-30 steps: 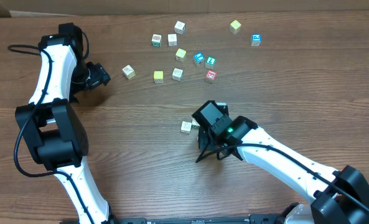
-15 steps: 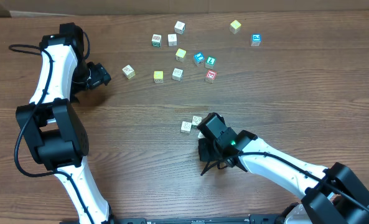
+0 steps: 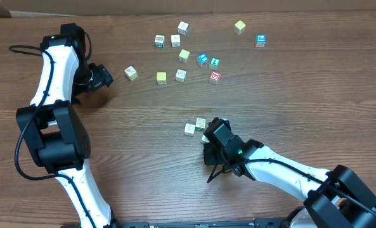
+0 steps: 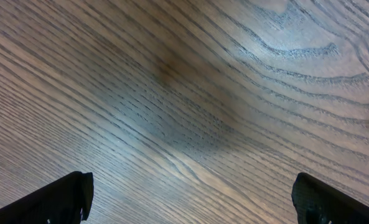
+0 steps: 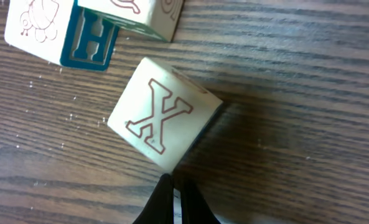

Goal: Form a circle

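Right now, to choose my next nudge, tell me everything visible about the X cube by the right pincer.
The X cube looks like cream wood, with a red-outlined X on its top face. It sits on the table, turned diagonally, one corner pointing at the shut right pincer, touching or nearly. A narrow gap separates it from the H cube.

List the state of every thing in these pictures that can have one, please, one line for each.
left gripper: open, empty, above bare table.
right gripper: shut, empty, tip at the corner of the X cube.
X cube: resting flat, X face up, apart from its neighbours.
H cube: resting flat, H face sideways, close beside a third cube.
scattered cubes: lying loose, away from both grippers.
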Controlling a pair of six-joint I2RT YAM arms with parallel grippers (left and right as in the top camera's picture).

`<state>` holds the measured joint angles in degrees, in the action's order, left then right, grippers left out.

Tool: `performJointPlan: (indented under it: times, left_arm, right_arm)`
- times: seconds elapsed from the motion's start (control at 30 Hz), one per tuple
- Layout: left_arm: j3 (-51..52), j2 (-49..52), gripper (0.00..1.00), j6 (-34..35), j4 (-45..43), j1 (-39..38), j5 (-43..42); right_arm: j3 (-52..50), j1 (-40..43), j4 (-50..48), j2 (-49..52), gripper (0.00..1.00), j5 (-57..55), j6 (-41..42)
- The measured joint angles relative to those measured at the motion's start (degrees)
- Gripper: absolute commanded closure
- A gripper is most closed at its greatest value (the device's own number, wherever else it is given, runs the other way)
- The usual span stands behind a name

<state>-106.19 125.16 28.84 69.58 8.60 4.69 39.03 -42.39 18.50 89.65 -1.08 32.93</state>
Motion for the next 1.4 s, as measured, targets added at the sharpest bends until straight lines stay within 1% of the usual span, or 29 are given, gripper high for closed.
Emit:
performJointPlan:
  times: [0.27,0.97,1.2,1.4]
  left_arm:
    - [0.0,0.0,0.00,0.0,0.0,0.0,0.0]
    - [0.0,0.0,0.01,0.0,0.0,0.0,0.0]
    - [0.0,0.0,0.00,0.0,0.0,0.0,0.0]
    - [0.0,0.0,0.00,0.0,0.0,0.0,0.0]
  right_arm:
    - [0.0,0.0,-0.2,0.0,0.96,-2.3,-0.1]
    - [0.0,0.0,-2.9,0.0,0.96,-3.9,-0.2]
    - [0.0,0.0,-2.4,0.0,0.97,-0.4,-2.1]
    - [0.0,0.0,-4.1,0.0,0.96,0.0,-3.0]
